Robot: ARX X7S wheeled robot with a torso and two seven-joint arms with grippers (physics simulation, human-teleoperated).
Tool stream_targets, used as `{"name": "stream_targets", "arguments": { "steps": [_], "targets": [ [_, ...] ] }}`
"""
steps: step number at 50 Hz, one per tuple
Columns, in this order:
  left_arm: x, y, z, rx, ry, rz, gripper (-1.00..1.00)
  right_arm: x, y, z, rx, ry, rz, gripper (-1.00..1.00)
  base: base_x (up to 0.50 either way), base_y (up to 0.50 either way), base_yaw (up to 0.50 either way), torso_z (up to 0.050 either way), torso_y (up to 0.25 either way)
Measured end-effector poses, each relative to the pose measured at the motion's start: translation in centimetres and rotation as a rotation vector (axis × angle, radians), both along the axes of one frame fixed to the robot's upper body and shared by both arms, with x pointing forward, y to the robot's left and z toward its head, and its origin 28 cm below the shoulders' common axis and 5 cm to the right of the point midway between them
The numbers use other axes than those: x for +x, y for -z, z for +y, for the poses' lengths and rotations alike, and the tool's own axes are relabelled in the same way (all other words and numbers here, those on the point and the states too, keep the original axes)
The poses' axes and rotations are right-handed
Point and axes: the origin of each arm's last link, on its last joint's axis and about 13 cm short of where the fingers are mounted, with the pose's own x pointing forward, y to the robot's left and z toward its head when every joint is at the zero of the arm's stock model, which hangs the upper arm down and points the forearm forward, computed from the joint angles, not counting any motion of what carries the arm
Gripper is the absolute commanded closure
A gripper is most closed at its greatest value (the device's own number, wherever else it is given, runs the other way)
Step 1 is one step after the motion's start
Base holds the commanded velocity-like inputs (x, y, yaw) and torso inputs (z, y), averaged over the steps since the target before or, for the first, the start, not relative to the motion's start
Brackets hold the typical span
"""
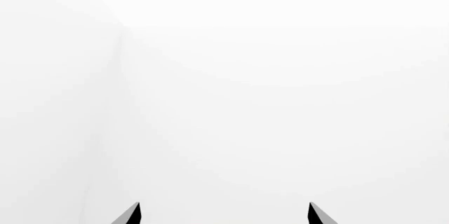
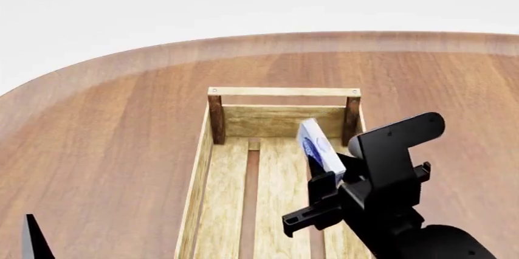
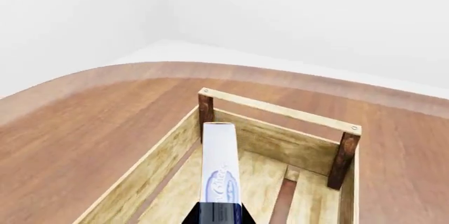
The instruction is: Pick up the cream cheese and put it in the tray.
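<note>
The cream cheese [image 2: 318, 145], a small flat white-and-pale-blue box with a dark blue oval logo, is held on edge by my right gripper [image 2: 323, 177], which is shut on it above the far right part of the tray [image 2: 284, 91]. In the right wrist view the box [image 3: 220, 161] sticks out from the black jaws over the tray's slatted bottom [image 3: 266, 176]. The tray is a long light-wood crate with dark brown corner posts. My left gripper [image 1: 224, 214] is open and empty, facing only white background; one fingertip [image 2: 34, 241] shows at the head view's lower left.
The tray stands on a round-edged brown wooden table [image 2: 106, 125]. A white floor and wall lie beyond the table's far edge. No other objects are in view.
</note>
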Motion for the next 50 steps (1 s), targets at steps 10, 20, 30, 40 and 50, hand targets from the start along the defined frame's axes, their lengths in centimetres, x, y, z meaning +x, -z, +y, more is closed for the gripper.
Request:
{"name": "stream_targets", "arguments": {
  "steps": [10,20,30,40,50],
  "targets": [
    [0.1,0.0,0.0,0.001,-0.003,0.001,-1.0,0.9,-0.4,0.2,-0.037,-0.022,0.043,1.0,0.0,0.0,0.0,0.0,0.0],
    [0.2,0.0,0.0,0.007,-0.026,-0.004,-1.0,1.3,-0.4,0.2,-0.06,-0.024,0.062,1.0,0.0,0.0,0.0,0.0,0.001],
    [0.2,0.0,0.0,0.01,-0.044,-0.006,-1.0,1.4,-0.2,0.4,-0.084,-0.028,0.08,1.0,0.0,0.0,0.0,0.0,0.0],
    [0.3,0.0,0.0,0.008,-0.056,-0.003,-1.0,1.5,0.1,0.7,-0.122,-0.031,0.099,1.0,0.0,0.0,0.0,0.002,0.001],
    [0.3,0.0,0.1,0.008,-0.066,-0.001,-1.0,1.1,0.2,1.2,-0.159,-0.047,0.098,1.0,0.0,0.0,0.0,0.0,0.0]
  ]
}}
